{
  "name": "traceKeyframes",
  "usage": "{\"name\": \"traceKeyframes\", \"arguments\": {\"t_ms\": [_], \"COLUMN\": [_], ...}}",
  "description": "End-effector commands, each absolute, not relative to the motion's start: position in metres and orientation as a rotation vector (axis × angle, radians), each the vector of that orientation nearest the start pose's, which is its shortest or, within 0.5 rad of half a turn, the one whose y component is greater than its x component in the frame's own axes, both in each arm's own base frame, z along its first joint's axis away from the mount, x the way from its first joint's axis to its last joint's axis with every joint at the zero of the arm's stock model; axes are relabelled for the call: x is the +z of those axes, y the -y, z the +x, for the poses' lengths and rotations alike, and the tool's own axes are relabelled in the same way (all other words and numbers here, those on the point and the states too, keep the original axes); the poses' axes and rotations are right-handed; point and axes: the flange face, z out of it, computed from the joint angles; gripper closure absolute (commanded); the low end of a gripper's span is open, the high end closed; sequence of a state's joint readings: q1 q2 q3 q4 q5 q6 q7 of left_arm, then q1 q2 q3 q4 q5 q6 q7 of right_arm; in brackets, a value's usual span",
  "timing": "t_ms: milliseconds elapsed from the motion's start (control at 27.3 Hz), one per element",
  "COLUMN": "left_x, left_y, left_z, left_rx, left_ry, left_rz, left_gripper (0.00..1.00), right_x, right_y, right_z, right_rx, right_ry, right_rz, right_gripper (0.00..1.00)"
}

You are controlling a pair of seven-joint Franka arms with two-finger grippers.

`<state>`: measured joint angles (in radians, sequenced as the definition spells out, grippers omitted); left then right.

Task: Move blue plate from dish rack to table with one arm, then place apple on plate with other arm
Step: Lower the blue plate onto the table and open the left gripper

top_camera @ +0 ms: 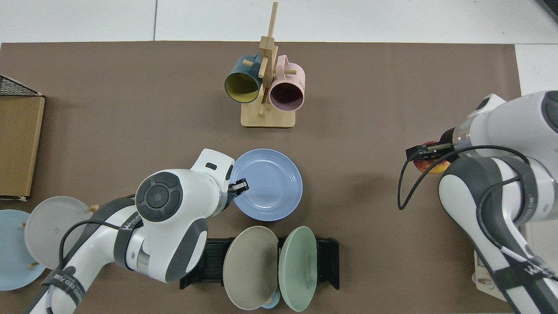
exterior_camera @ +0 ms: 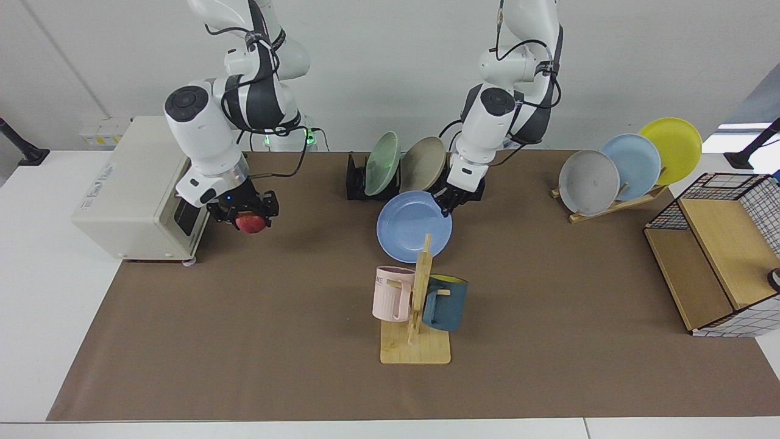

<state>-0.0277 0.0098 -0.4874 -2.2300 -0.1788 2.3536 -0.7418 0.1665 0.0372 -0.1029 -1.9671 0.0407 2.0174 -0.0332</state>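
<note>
While left hand [exterior_camera: 450,204] pinches blue plate [exterior_camera: 413,225] | right hand [exterior_camera: 244,213] grips apple [exterior_camera: 248,223] | pink mug [exterior_camera: 393,292] reads "ME"

A periwinkle-blue plate [exterior_camera: 413,225], a red apple [exterior_camera: 247,224] with yellow patches, a black dish rack [exterior_camera: 356,180] holding pale green and beige plates, a white tabletop [exterior_camera: 42,317] under a brown mat, pink and teal mugs.

Plate [top_camera: 270,183] at bench [top_camera: 130,131] centre, between mug stand [top_camera: 267,117] at 12 o'clock and dish rack [top_camera: 327,261] at 6. Apple [top_camera: 429,165] at 3 o'clock, beside toaster oven [exterior_camera: 143,183]. Slanted plate rack [exterior_camera: 609,204] at 8 o'clock.
</note>
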Motion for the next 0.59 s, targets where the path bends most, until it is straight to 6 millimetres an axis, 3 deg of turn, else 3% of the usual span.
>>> {"name": "traceKeyframes", "arguments": {"t_ms": [0,147,403,477,513,550], "left_x": [0.356,0.350,0.345,0.347,0.347,0.347], "left_y": [0.275,0.276,0.274,0.273,0.272,0.269], "left_z": [0.459,0.462,0.465,0.469,0.470,0.472], "left_rx": [-0.007,-0.015,-0.031,-0.062,-0.073,-0.085], "left_ry": [0.551,0.549,0.516,0.513,0.486,0.450], "left_rz": [-3.294,-3.304,-3.309,-3.320,-3.322,-3.320], "left_gripper": [1.00,1.00,0.98,0.56,0.23,0.00], "right_x": [0.499,0.518,0.520,0.521,0.521,0.521], "right_y": [-0.036,-0.034,-0.031,-0.032,-0.032,-0.032], "right_z": [0.554,0.549,0.547,0.547,0.547,0.547], "right_rx": [-0.023,-0.020,-0.023,-0.025,-0.025,-0.023], "right_ry": [0.122,0.119,0.115,0.118,0.118,0.118], "right_rz": [-3.102,-3.099,-3.105,-3.104,-3.104,-3.106], "right_gripper": [1.00,1.00,1.00,1.00,1.00,1.00]}}
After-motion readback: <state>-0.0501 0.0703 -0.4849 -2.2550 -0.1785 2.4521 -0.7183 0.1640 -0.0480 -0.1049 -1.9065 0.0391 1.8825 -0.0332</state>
